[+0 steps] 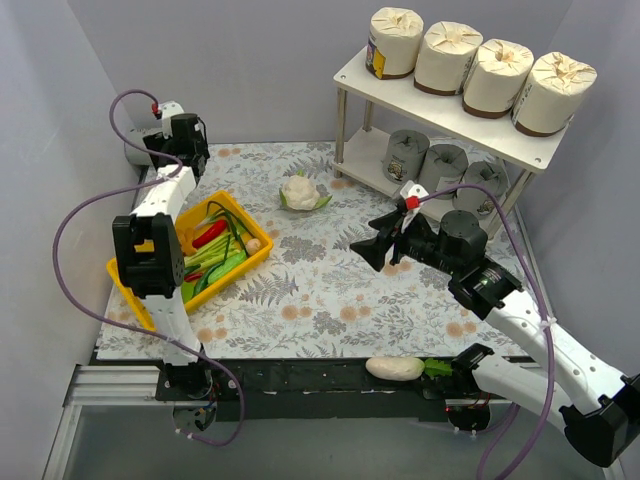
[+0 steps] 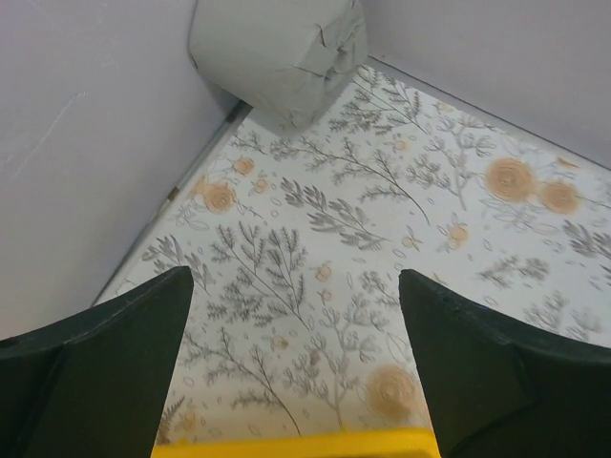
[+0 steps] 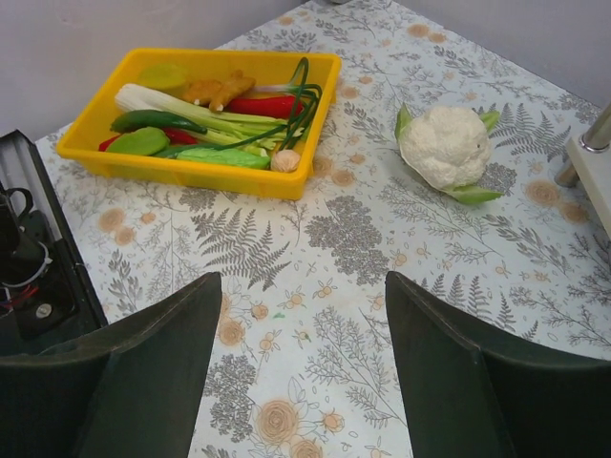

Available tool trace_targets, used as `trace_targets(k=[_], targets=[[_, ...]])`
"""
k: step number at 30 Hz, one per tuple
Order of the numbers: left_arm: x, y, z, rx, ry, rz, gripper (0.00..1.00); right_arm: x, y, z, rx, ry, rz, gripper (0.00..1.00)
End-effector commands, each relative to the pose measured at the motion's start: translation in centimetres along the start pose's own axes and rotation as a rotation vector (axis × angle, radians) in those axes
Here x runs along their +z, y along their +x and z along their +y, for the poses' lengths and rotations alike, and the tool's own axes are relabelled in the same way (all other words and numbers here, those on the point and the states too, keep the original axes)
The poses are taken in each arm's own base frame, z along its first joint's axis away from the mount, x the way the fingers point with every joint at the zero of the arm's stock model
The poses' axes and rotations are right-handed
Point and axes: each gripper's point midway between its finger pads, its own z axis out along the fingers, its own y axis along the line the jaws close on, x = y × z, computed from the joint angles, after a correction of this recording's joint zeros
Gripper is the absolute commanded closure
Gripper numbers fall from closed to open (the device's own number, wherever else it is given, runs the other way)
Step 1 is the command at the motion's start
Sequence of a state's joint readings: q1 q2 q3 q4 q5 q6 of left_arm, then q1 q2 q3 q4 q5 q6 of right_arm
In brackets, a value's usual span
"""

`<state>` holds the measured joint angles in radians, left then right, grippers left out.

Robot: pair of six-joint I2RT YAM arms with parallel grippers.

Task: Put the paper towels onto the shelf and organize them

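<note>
The shelf (image 1: 352, 74) stands at the back right. Four cream paper towels (image 1: 448, 57) stand in a row on its top board, the leftmost one with a colourful label (image 1: 394, 42). Three grey rolls (image 1: 443, 165) stand on the lower board. One more grey roll (image 1: 133, 150) lies in the far left corner and also shows in the left wrist view (image 2: 277, 48). My left gripper (image 1: 170, 150) (image 2: 296, 286) is open and empty, a short way in front of that roll. My right gripper (image 1: 372, 240) (image 3: 304, 286) is open and empty above the table's middle, left of the shelf.
A yellow tray (image 1: 257, 262) (image 3: 191, 174) of vegetables sits at the left, its rim just under my left gripper (image 2: 286, 444). A cauliflower (image 1: 303, 192) (image 3: 447, 145) lies mid-table. A long white radish (image 1: 394, 368) rests at the near edge. Walls close in on the far left corner.
</note>
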<state>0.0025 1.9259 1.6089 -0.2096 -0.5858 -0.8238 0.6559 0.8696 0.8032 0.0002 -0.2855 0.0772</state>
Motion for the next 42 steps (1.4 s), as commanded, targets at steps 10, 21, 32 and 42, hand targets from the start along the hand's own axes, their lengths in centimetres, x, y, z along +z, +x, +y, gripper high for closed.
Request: trace_targets(k=[10,21,32,42], targets=[[9.6,-3.5,2.0,0.198,-0.301,-0.241,0.12,1.6,-0.4,0.1,0.061,-0.014,0.013,0.25],[13.5,-4.8,0.3,0.251,-0.317,-0.386,0.11,3.3,0.2,-0.4,0.084,-0.014,0.085,0.26],[17.3,-1.5,0.6,0.313,-0.363,-0.397,0.11,4.8,-0.3,-1.2,0.074,0.007,0.146,0.26],[19.4,-0.7,3.1,0.328,-0.417,-0.409,0.18,5.4,0.8,-2.4,0.069,0.057,0.242,0.25]])
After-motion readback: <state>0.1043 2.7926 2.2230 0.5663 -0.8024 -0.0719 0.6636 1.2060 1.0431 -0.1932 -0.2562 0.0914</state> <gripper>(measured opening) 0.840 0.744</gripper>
